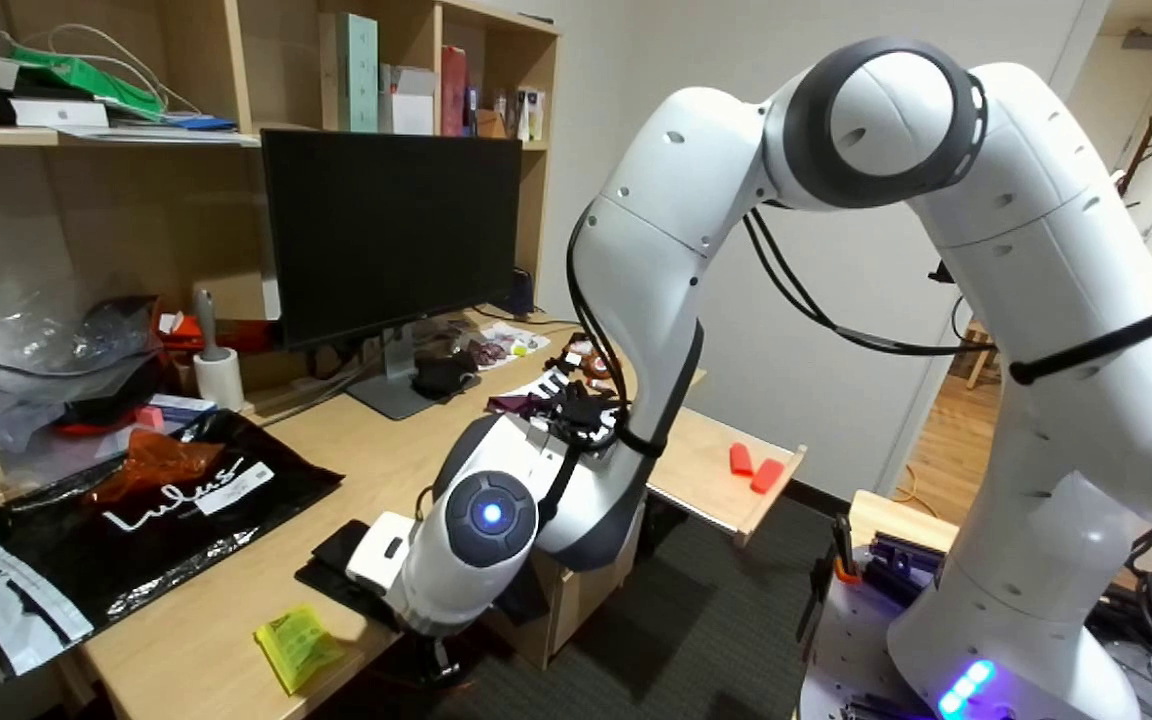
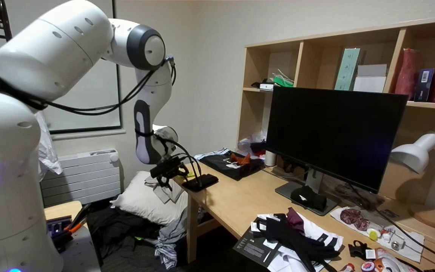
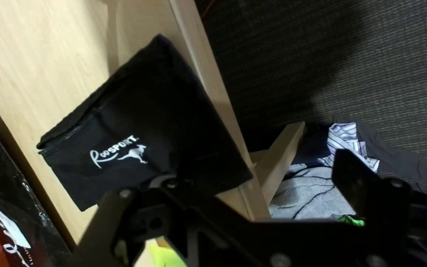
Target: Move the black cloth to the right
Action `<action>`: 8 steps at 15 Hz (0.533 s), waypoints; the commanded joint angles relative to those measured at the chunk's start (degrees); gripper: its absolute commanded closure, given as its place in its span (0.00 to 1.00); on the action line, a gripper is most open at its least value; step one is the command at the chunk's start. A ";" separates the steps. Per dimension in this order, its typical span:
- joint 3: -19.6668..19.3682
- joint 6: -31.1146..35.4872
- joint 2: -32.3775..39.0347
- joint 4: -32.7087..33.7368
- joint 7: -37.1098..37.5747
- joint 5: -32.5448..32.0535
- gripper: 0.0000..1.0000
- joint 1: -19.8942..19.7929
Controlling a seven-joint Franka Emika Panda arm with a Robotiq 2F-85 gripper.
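One black cloth (image 3: 143,111) lies along an edge of the surface (image 3: 32,55), one yellow-green pad (image 1: 298,645) nearer a corner; one tool (image 3: 254,172) gapes wide.

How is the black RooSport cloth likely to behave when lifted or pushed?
The black RooSport cloth is probably floppy and may unfold when lifted: layered folds show along one side. Lying roughly flat, it seems unlikely to roll or tip. With one side close to the edge of the desk, it might drop off if pushed outward.
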 commanded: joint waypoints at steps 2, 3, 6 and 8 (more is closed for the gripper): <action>-0.62 -1.14 1.22 1.14 -1.06 0.21 0.45 0.94; -0.55 -0.84 1.23 0.97 -0.72 0.24 0.51 0.80; -0.44 -0.53 0.98 0.62 -0.02 0.18 0.71 0.70; -0.37 -0.27 0.53 0.52 0.81 -0.04 0.82 0.69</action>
